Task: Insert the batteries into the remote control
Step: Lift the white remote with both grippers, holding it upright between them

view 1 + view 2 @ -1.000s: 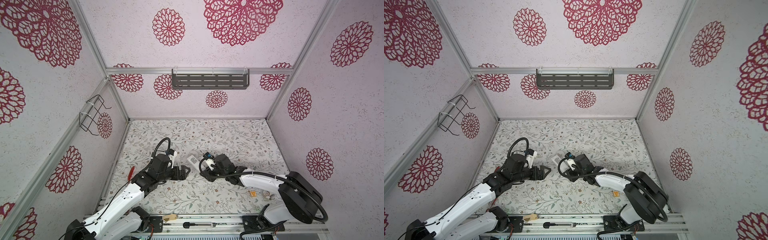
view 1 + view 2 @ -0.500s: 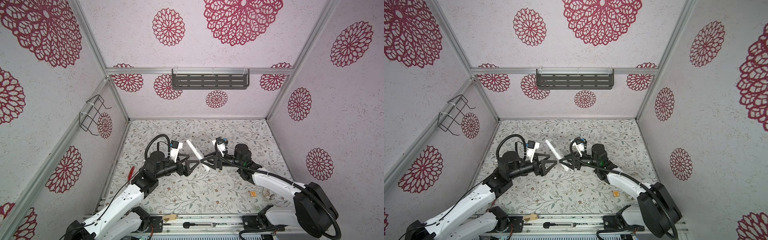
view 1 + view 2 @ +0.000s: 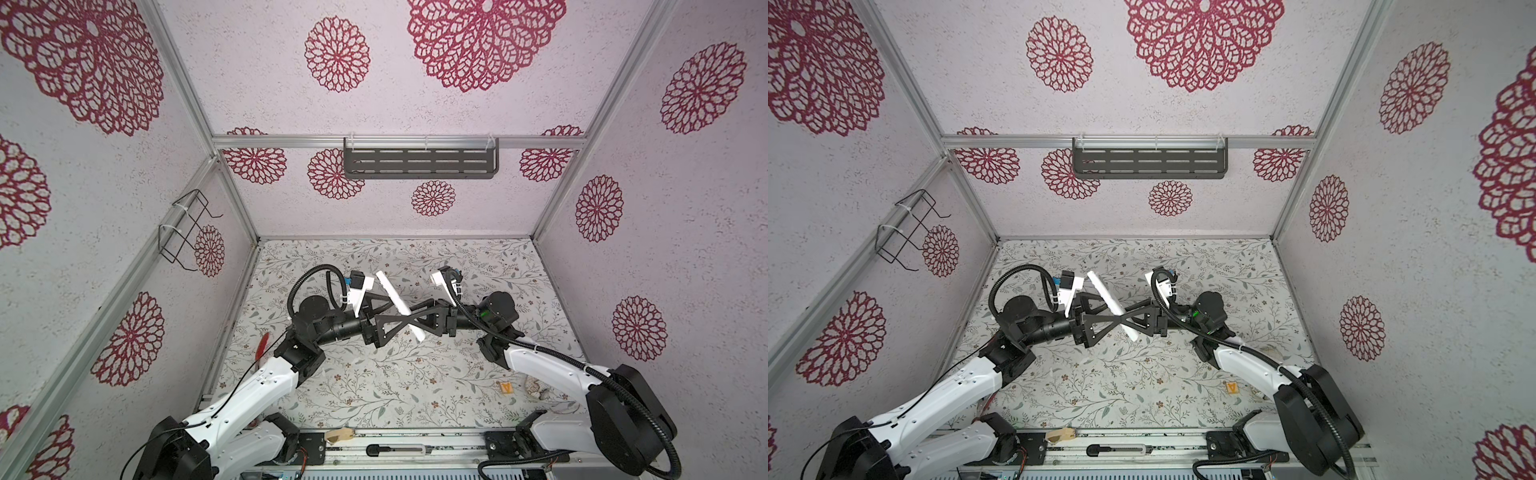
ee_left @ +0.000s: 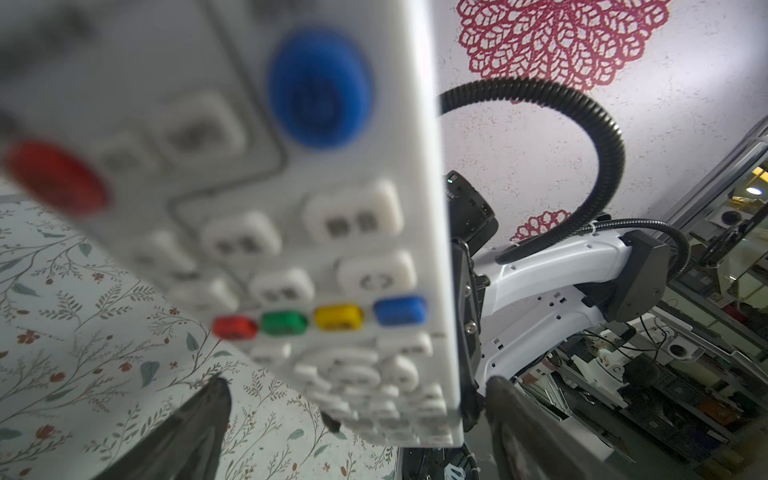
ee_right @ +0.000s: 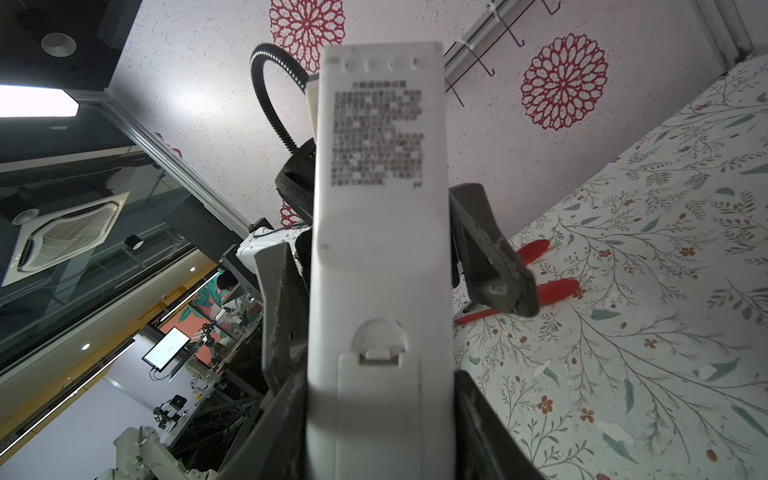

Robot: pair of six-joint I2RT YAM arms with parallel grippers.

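Remote control [image 3: 390,293], one, clamped in right tool [image 5: 380,374], left tool [image 4: 357,382] agape

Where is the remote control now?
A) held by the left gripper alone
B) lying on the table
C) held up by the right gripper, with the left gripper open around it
C: the right gripper is clamped on the remote control in mid-air, and the left gripper straddles it, open.

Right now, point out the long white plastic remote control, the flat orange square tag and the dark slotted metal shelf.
White remote control [image 3: 391,291]: a top view, far half.
Orange square tag [image 3: 505,387]: a top view, centre.
Slotted metal shelf [image 3: 419,164]: a top view, middle of its face.
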